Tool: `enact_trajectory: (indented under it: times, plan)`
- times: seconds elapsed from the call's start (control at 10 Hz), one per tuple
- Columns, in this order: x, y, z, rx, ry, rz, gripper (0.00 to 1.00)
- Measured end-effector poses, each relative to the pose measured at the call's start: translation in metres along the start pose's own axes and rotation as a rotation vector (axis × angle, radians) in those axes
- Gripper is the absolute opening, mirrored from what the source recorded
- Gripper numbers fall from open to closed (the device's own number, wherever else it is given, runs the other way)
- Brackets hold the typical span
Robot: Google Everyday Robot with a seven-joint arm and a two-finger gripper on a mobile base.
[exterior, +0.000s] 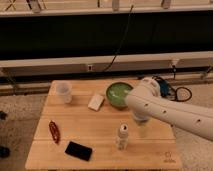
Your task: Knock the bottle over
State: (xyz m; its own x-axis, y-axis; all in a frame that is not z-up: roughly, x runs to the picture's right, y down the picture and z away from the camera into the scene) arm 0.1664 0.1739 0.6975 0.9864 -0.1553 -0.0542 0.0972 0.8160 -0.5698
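The gripper (142, 128) is hanging just beside the upright bottle (123, 136), which is standing to its left as we're watching; open or closed, I can't tell.

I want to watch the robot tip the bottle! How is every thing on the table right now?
bottle: standing upright, not knocked over yet
hand: hanging low, just right of the bottle
cup: upright, open top
green bowl: right way up
white block: lying flat
black phone: lying flat
red thing: lying flat
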Motion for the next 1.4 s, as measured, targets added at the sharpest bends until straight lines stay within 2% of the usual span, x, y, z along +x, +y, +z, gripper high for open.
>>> enact_trajectory:
  times: [0.1,0.3,0.7,0.8,0.9,1.0,1.2,1.4]
  plan:
    - [-0.007,-0.001,-0.001,-0.001,0.000,-0.007,0.75]
    - [-0.027,-0.003,-0.004,-0.003,-0.002,-0.024,0.55]
    - [-0.030,-0.002,-0.004,-0.007,0.000,-0.043,0.25]
    - [-0.044,0.000,-0.005,-0.007,-0.006,-0.056,0.13]
    - [-0.059,0.001,-0.007,-0.008,-0.012,-0.070,0.07]
    - [-0.075,0.002,-0.009,-0.009,-0.017,-0.084,0.05]
    - [-0.086,0.003,-0.008,-0.010,-0.019,-0.090,0.05]
    - [-0.080,0.013,-0.006,-0.008,-0.034,-0.092,0.05]
